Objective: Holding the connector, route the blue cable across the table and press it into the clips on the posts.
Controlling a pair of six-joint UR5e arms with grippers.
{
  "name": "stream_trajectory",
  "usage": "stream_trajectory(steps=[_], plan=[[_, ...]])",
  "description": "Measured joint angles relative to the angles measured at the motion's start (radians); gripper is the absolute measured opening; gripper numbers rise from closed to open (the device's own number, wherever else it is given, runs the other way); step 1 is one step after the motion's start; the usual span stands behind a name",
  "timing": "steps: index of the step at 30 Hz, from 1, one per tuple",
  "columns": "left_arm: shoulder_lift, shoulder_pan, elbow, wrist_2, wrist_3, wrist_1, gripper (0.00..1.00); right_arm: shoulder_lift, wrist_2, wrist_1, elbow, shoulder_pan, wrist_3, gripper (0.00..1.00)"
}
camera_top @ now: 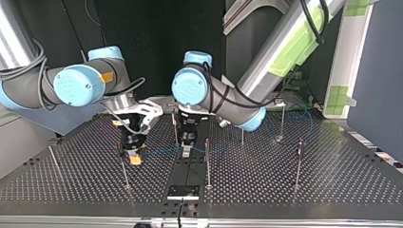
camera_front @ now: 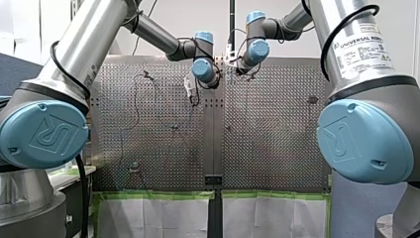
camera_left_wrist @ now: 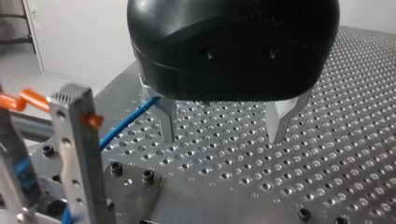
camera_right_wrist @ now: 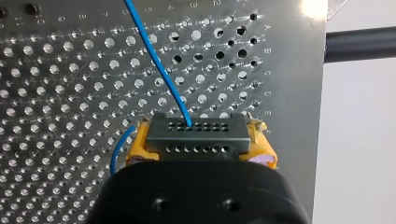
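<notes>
My right gripper (camera_right_wrist: 201, 156) has yellow pads shut on a grey connector block (camera_right_wrist: 196, 135). The blue cable (camera_right_wrist: 156, 60) leaves the block's face and runs ahead over the perforated plate. In the top view this gripper (camera_top: 135, 156) hangs low at the left of the middle, and the cable (camera_top: 159, 152) stretches from it towards my left gripper (camera_top: 187, 148). In the left wrist view my left gripper (camera_left_wrist: 224, 133) stands well above the table, its metal fingers (camera_left_wrist: 168, 121) apart with nothing between them. The cable (camera_left_wrist: 126, 123) passes beside one finger.
Thin upright posts stand around the plate (camera_top: 332, 180), such as one (camera_top: 207, 161) near the middle, one (camera_top: 298, 164) at the top view's right and one (camera_top: 125, 168) below my right gripper. A post (camera_left_wrist: 74, 149) with an orange clip (camera_left_wrist: 91, 120) stands beside my left gripper.
</notes>
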Motion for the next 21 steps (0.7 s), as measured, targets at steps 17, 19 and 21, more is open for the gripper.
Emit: stream_trajectory(steps=[17,19,21], plan=[[0.000,-0.028,-0.009,-0.114,0.022,-0.024,0.00,0.001,0.000,-0.002,0.030,0.008,-0.002,0.00],[0.000,-0.034,-0.021,-0.130,0.023,-0.028,0.00,0.001,0.000,-0.002,0.043,0.008,-0.002,0.00],[0.000,-0.038,-0.034,-0.144,0.024,-0.024,0.00,0.001,0.000,-0.003,0.057,0.008,-0.001,0.00]])
